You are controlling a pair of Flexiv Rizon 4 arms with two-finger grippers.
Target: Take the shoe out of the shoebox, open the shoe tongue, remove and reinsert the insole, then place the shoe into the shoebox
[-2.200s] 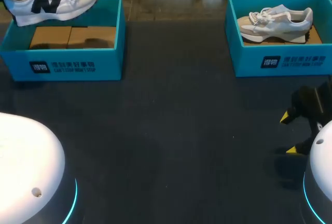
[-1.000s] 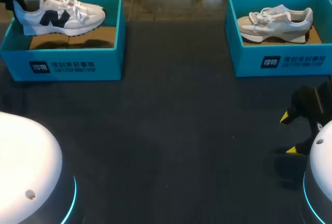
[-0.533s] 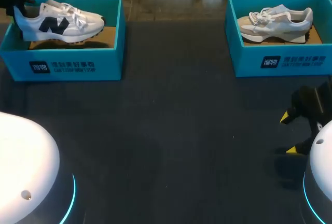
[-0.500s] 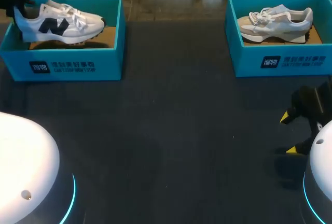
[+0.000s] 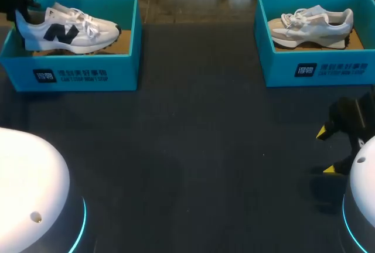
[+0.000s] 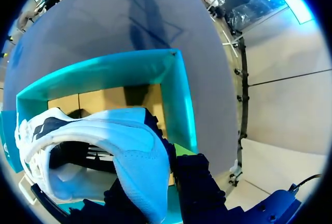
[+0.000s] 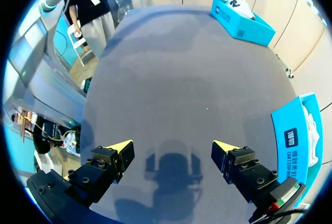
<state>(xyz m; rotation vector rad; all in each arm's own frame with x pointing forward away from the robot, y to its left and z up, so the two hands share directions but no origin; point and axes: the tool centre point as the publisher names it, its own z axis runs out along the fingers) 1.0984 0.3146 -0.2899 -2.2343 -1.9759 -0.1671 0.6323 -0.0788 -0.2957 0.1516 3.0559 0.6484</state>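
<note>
A white shoe [image 5: 70, 30] with a navy side mark hangs low inside the left teal shoebox [image 5: 76, 72], its sole close to the brown floor; whether it touches I cannot tell. My left gripper [image 5: 20, 14] is shut on the shoe's heel at the box's left end. In the left wrist view the heel collar of the shoe [image 6: 119, 146] sits between the dark fingers of my left gripper [image 6: 148, 193], over the shoebox [image 6: 179, 99]. My right gripper [image 5: 328, 151] stands open and empty above the table at the front right; the right wrist view shows the gripper [image 7: 173, 149] over bare mat.
A second teal shoebox [image 5: 316, 68] at the back right holds a pale grey shoe [image 5: 310, 24]; its edge [image 7: 293, 136] lies beside my right gripper in the wrist view. The dark table [image 5: 193, 147] stretches between the two boxes.
My left gripper has lowered the white shoe from above the left box's rim down into the box. The right arm has not moved.
</note>
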